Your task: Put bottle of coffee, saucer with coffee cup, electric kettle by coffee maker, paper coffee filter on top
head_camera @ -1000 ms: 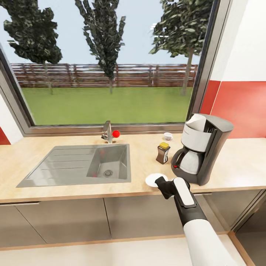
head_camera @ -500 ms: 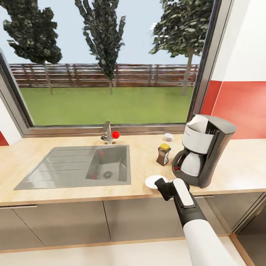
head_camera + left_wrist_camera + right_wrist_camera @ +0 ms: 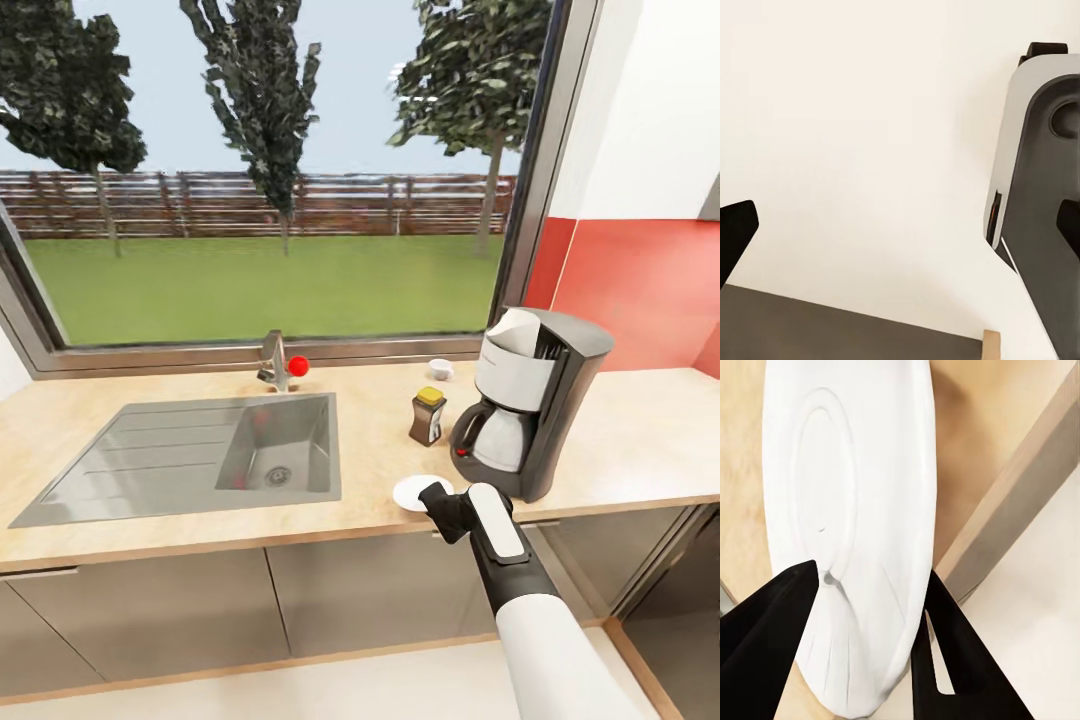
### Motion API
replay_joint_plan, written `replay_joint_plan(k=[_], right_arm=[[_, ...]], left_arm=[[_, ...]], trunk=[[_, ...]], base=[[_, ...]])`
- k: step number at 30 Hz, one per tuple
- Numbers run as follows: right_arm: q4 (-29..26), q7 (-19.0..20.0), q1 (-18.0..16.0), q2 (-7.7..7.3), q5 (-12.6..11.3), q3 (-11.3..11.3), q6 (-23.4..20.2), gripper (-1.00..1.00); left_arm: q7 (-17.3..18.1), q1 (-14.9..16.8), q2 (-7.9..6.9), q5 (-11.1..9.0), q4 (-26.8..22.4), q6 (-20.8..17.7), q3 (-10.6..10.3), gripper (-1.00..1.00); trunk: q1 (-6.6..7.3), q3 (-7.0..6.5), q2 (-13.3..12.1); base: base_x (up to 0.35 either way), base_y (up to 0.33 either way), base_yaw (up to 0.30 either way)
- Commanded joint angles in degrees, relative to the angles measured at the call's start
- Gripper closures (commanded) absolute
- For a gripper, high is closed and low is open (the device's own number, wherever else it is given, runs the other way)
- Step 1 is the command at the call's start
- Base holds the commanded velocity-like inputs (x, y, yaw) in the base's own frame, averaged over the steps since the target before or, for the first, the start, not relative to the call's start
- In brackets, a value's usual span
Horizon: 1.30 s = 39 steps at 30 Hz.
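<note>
Head view shows the right gripper [image 3: 437,497] at the near edge of the kitchen countertop [image 3: 640,440], its fingers [image 3: 765,637] clamped across the rim of the saucer [image 3: 417,491] — held by the edge, I'd guess, so it can be set flat just left of the coffee maker [image 3: 525,412]. The plate sits low over the wood edging, though I cannot tell if it is resting there. A paper coffee filter [image 3: 507,331] already tops the machine, the bottle of coffee [image 3: 427,416] stands close on its left, and the coffee cup [image 3: 440,368] waits far back by the window. A steel sink [image 3: 200,455] lies to the left. The left claw is parted.
</note>
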<state>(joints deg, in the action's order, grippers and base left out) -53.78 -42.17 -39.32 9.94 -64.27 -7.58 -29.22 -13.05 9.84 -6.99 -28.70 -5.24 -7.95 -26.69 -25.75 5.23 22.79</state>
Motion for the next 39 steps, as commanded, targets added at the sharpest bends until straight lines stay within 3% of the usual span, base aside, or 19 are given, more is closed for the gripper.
replay_joint_plan(k=[1, 39], right_arm=[[-0.09, -0.37, -0.06, 0.06, -0.28, -0.19, -0.22, 1.00], [0.04, -0.37, -0.06, 0.06, -0.38, -0.24, -0.22, 1.00]], left_arm=[[-0.31, 0.00, -0.04, -0.48, -0.21, -0.40, -0.50, -1.00], [-0.31, 0.00, 0.22, -0.40, -0.21, -0.40, -0.49, -1.00]], trunk=[[-0.04, 0.13, 0.13], [-0.04, 0.13, 0.13]], base=[[0.000, 0.000, -0.007], [0.071, 0.000, 0.000]])
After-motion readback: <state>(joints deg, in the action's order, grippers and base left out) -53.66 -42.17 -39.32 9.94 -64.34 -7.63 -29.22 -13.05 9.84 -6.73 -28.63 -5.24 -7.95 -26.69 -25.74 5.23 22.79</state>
